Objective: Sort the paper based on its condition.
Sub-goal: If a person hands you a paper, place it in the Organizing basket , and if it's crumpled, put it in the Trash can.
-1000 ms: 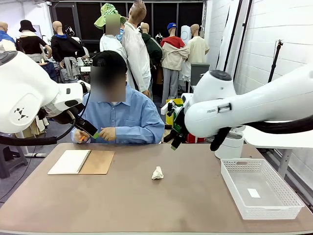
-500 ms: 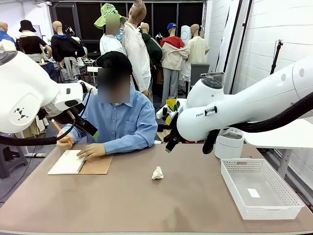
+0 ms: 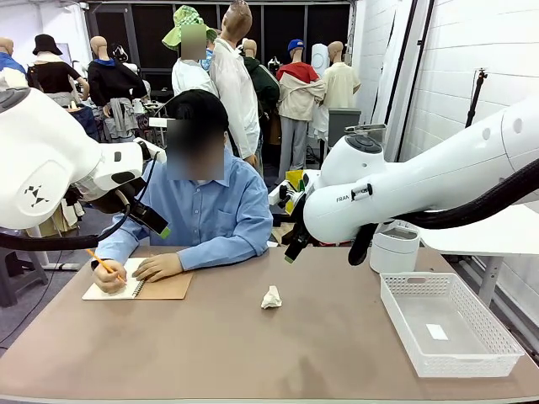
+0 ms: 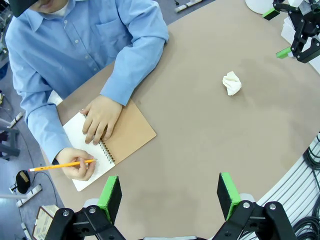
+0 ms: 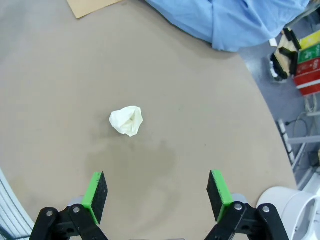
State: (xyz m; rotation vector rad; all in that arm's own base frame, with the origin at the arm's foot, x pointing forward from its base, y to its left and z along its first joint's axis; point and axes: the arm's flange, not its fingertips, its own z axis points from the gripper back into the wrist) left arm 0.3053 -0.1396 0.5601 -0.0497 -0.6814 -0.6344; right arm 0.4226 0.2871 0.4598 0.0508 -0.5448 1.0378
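The crumpled white paper ball, soft and creased, lies loose on the matte brown surface, below and ahead of your right claw. That claw hangs released, likely lining up a pinch. Your left claw, also released, hovers above the person's pencil hand and the brown-covered spiral-bound notebook.

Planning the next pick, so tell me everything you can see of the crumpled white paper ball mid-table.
The crumpled white paper ball is a tightly wadded sheet, creased, irregular, slightly pointed at one end. It lies loose near the middle of the brown tabletop, apart from the open spiral notebook and the white plastic basket. Only the table touches it; the right gripper hangs open above, clear of it.
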